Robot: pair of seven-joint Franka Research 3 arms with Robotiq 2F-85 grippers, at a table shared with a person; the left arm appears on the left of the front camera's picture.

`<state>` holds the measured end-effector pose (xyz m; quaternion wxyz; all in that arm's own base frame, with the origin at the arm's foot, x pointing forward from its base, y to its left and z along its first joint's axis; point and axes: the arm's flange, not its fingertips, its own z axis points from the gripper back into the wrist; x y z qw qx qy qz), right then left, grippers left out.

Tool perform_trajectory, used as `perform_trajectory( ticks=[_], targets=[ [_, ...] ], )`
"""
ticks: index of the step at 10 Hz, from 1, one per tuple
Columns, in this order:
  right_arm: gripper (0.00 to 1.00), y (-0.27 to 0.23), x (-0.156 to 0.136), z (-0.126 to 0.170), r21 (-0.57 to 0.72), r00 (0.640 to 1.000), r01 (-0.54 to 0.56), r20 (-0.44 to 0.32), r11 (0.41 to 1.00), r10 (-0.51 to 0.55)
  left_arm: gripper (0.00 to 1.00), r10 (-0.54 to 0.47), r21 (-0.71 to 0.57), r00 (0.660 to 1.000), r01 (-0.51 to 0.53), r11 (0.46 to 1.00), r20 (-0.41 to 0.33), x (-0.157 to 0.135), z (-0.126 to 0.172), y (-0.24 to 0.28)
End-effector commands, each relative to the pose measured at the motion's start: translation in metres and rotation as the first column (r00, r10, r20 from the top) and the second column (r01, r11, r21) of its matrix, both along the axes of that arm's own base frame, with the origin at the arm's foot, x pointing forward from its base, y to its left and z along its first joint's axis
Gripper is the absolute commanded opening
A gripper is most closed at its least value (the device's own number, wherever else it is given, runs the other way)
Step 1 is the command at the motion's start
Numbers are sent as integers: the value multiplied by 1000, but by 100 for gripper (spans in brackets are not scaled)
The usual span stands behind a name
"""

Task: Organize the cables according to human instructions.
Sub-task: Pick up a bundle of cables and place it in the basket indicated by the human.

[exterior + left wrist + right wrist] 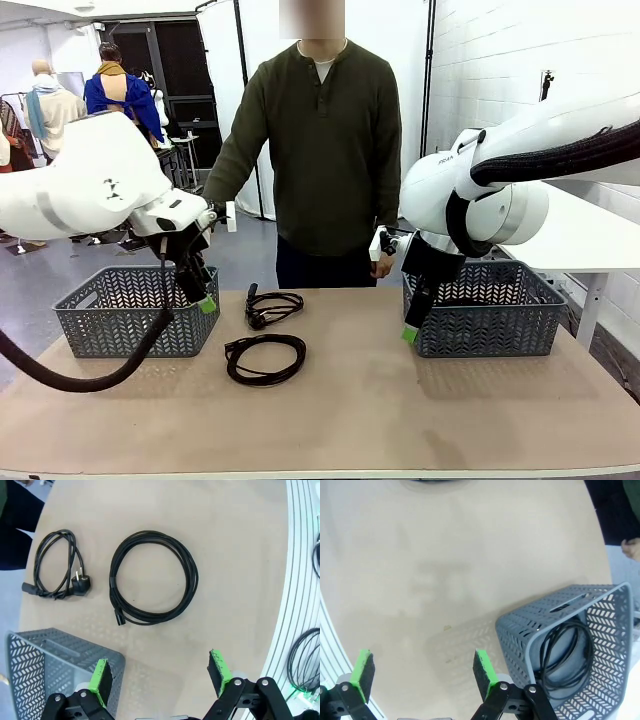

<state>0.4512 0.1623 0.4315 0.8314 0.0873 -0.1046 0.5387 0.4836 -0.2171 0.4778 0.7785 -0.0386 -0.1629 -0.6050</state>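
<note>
Two black cables lie mid-table. The large round coil (265,358) (152,577) is nearer me. A smaller looped coil (272,307) (55,565) with a round plug lies behind it. A third cable (567,655) sits coiled inside the right grey basket (485,320) (520,625). My left gripper (203,300) (160,677) hangs open above the table by the left basket's corner, short of both coils and holding nothing. In front of the right basket's near-left corner, my right gripper (410,335) (422,669) is open over bare tabletop.
The left grey basket (110,320) (30,655) stands at the table's left. A person in a dark green top stands at the far edge, one hand (383,262) (632,547) near the right basket. Bare tabletop stretches along the near side.
</note>
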Motion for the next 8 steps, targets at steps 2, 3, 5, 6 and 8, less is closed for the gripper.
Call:
perform_trajectory(
  ticks=[2,3,5,6,8],
  targets=[
    [100,-1,0,0,-1,1000,-8,-6,1000,8,100,-34,35,998,35,999,-45,23,-4,0],
    [100,-1,0,0,-1,1000,-8,-6,1000,8,100,-21,16,999,22,1000,-45,24,-4,3],
    [100,-1,0,0,-1,1000,-8,-6,1000,8,100,-6,22,999,7,1000,-42,21,-11,-2],
    [100,-1,0,0,-1,1000,-8,-6,1000,8,100,-6,22,999,7,1000,-42,21,-11,-2],
    [100,-1,0,0,-1,1000,-8,-6,1000,8,100,-6,22,999,7,1000,-42,21,-11,-2]
  ],
)
